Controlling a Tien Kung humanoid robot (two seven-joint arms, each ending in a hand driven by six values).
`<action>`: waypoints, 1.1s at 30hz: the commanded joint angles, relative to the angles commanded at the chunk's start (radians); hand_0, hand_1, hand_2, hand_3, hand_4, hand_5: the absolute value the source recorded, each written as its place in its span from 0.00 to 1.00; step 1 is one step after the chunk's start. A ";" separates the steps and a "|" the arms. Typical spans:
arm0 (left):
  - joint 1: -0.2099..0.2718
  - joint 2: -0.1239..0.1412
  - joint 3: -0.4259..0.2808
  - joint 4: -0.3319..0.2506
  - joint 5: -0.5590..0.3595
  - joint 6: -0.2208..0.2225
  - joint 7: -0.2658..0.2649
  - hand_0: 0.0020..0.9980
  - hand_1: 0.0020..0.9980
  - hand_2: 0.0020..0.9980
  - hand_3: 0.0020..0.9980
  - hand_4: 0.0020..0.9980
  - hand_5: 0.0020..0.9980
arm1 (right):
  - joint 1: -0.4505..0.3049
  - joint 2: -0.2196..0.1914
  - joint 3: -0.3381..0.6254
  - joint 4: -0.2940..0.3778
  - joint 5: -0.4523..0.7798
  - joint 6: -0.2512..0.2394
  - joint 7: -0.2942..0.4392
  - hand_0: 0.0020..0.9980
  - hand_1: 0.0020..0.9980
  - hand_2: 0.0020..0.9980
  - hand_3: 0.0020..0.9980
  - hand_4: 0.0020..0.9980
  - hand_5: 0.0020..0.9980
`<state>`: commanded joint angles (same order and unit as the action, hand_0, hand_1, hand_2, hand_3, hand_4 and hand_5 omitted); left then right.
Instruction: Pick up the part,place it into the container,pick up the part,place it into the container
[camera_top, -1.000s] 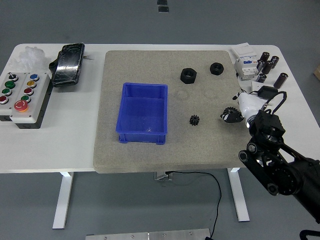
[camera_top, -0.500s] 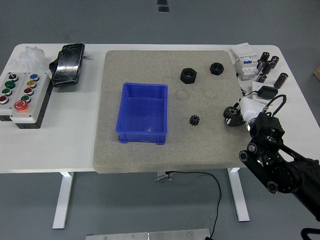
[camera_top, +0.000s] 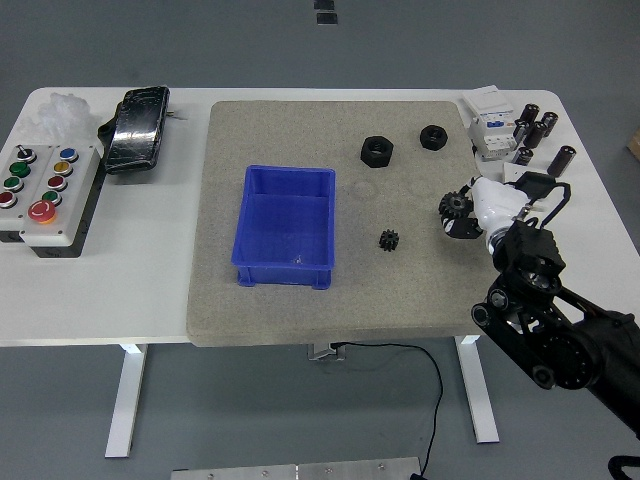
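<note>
Your right hand (camera_top: 470, 208), white-shelled with dark fingers, is clenched around a black toothed gear (camera_top: 455, 209) at the right edge of the coarse grey felt mat (camera_top: 270, 135). It has shifted slightly up and left since a moment ago. A smaller black gear (camera_top: 390, 240) lies loose beside the glossy blue plastic bin (camera_top: 286, 228).

No text, brand, number or sign can be read anywhere in this view. The button box (camera_top: 45, 195) at the far left of the tabletop (camera_top: 150, 290) carries coloured buttons with no legible markings. The white electrical module (camera_top: 490, 128) at the far right shows faint print, too small to make out. The blue container (camera_top: 286, 227) bears no label.
</note>
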<state>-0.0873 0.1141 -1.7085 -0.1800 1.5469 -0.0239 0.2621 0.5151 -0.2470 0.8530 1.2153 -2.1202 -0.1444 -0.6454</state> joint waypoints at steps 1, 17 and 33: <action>0.000 0.000 0.000 0.000 0.000 0.000 0.000 0.62 0.53 0.55 0.62 0.60 0.40 | 0.011 -0.001 -0.020 0.017 -0.003 -0.005 0.000 0.21 0.45 0.37 0.48 0.44 0.08; -0.004 0.004 0.006 0.000 0.001 -0.001 0.009 0.62 0.53 0.55 0.62 0.60 0.41 | 0.233 0.152 -0.420 0.047 0.211 -0.165 0.001 0.57 0.73 0.78 0.71 0.50 0.23; -0.004 0.008 0.007 0.000 0.004 -0.004 0.010 0.62 0.53 0.54 0.62 0.59 0.41 | 0.225 0.146 -0.410 0.049 0.168 -0.126 0.000 0.66 0.79 0.84 0.84 0.69 0.26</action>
<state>-0.0915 0.1226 -1.7010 -0.1800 1.5506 -0.0278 0.2717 0.7404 -0.1009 0.4434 1.2644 -1.9523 -0.2706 -0.6454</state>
